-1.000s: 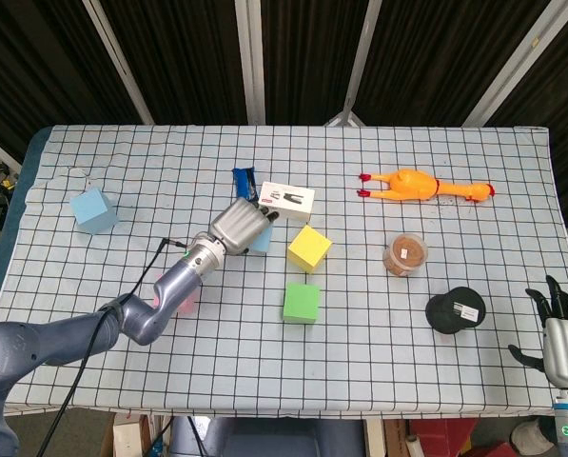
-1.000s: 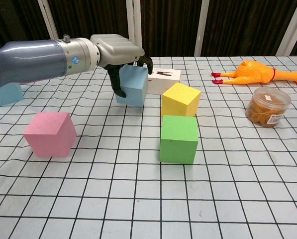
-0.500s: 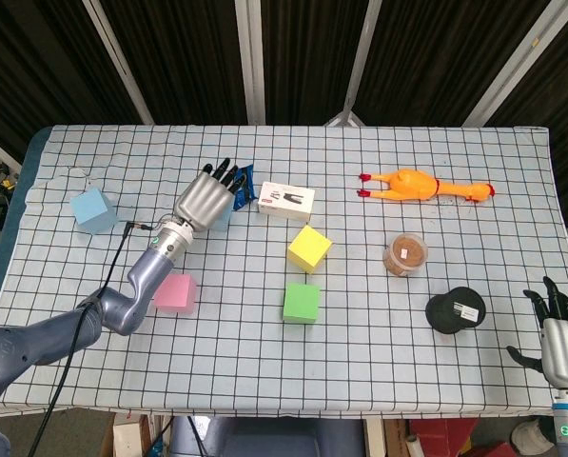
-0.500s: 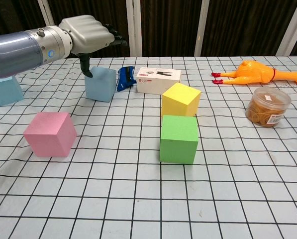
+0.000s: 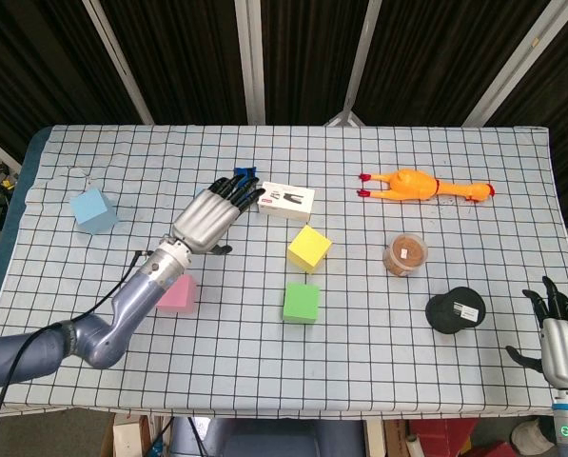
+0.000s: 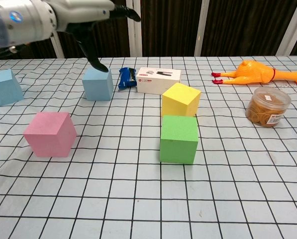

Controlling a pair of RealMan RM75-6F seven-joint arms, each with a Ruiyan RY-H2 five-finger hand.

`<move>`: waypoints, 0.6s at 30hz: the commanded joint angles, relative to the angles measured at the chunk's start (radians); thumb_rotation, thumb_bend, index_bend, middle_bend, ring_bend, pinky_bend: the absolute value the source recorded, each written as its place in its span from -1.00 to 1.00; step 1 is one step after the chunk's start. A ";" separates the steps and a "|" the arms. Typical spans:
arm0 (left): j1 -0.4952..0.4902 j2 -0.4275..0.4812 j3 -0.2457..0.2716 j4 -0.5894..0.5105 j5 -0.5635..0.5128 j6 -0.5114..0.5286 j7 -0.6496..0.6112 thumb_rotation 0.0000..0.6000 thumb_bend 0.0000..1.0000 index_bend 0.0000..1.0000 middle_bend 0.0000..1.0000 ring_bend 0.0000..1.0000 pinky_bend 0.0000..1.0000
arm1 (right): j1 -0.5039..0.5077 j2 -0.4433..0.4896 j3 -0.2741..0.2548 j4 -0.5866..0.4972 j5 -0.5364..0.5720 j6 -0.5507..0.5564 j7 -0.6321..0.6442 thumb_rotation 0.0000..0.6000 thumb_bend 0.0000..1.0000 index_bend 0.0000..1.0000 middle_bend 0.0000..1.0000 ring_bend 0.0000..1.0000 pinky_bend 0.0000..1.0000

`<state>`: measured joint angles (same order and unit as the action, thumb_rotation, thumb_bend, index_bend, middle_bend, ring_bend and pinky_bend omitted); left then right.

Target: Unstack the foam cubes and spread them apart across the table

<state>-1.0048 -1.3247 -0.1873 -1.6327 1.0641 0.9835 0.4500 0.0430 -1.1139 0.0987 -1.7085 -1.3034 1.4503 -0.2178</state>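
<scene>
Several foam cubes stand apart on the checked cloth. A light blue cube (image 6: pixel 98 84) sits left of the white box (image 6: pixel 159 80); in the head view my left hand (image 5: pixel 212 214) hides it. That hand (image 6: pixel 73 15) hovers above it with fingers spread, holding nothing, its thumb tip well above the cube's top. Another light blue cube (image 5: pixel 93 209) (image 6: pixel 4 87) is at the far left. The pink cube (image 5: pixel 177 292) (image 6: pixel 49 133), green cube (image 5: pixel 302 303) (image 6: pixel 178 138) and yellow cube (image 5: pixel 309 248) (image 6: pixel 180 99) lie mid-table, green and yellow close together. My right hand (image 5: pixel 559 333) hangs off the table's front right corner with fingers spread.
A small dark blue object (image 6: pixel 126 78) lies beside the white box (image 5: pixel 286 200). A rubber chicken (image 5: pixel 421 184) (image 6: pixel 252 72), a clear tub of brown bits (image 5: pixel 405 254) (image 6: pixel 267 107) and a black disc (image 5: pixel 456 309) occupy the right half.
My left hand carried the light blue cube leftward from beside the yellow cube, set it down left of the white box, let go and rose above it. The right hand stayed put.
</scene>
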 commanded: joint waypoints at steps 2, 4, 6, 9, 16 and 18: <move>0.331 0.251 0.144 -0.277 0.208 0.407 0.005 1.00 -1.00 -0.79 -1.00 -1.00 -0.73 | 0.000 -0.001 -0.003 0.006 -0.011 0.006 -0.005 1.00 -1.00 -0.59 -0.96 -0.72 -0.95; 0.436 0.287 0.199 -0.279 0.243 0.508 -0.045 1.00 -1.00 -0.78 -1.00 -1.00 -0.73 | 0.000 -0.007 -0.002 0.008 -0.013 0.012 -0.012 1.00 -1.00 -0.59 -0.96 -0.72 -0.95; 0.518 0.301 0.234 -0.250 0.272 0.580 -0.128 1.00 -1.00 -0.79 -1.00 -1.00 -0.73 | 0.000 -0.014 -0.003 0.011 -0.020 0.017 -0.021 1.00 -1.00 -0.59 -0.96 -0.72 -0.95; 0.616 0.305 0.273 -0.182 0.305 0.659 -0.238 1.00 -1.00 -0.80 -1.00 -1.00 -0.73 | 0.003 -0.020 -0.009 0.015 -0.036 0.018 -0.027 1.00 -1.00 -0.59 -0.96 -0.72 -0.99; 0.760 0.271 0.328 -0.024 0.325 0.698 -0.486 1.00 -1.00 -0.81 -1.00 -1.00 -0.77 | 0.001 -0.023 -0.031 0.011 -0.102 0.039 -0.027 1.00 -1.00 -0.59 -0.96 -0.72 -1.00; 0.774 0.255 0.325 0.017 0.326 0.691 -0.494 1.00 -1.00 -0.82 -1.00 -1.00 -0.79 | -0.005 -0.017 -0.036 0.005 -0.117 0.050 -0.020 1.00 -1.00 -0.59 -0.96 -0.72 -1.00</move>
<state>-0.2727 -1.0576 0.1138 -1.6778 1.3716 1.6650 -0.0061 0.0419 -1.1342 0.0668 -1.6996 -1.4138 1.4945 -0.2422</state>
